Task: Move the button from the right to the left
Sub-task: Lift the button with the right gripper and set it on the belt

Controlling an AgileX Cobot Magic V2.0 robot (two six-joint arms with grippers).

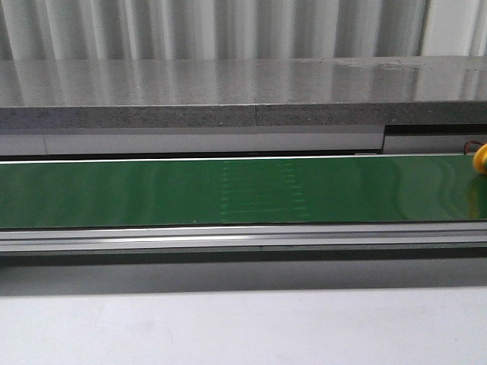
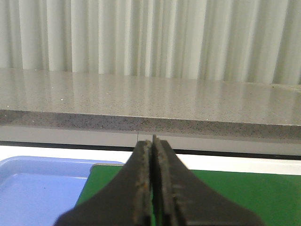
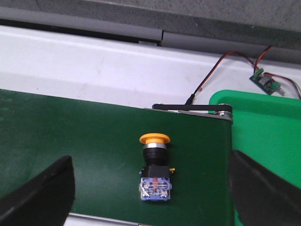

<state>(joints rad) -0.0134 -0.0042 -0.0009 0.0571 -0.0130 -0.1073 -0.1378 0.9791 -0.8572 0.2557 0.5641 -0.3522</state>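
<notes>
Spread wide, the right tool hangs above the button lying on the green conveyor belt, left tool pressed together; a skewed descent could knock it aside.

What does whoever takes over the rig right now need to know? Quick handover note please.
Left gripper: shut, empty, hovering over the green belt beside a blue tray.
Right gripper: open, empty, fingers either side of the button but apart from it.
Button: lying on its side on the belt at the right end, near the green bin; in the front view only its yellow cap shows at the right edge.
Done: nothing grasped or moved yet.
Left: close on the button, carry it to the left side.
</notes>
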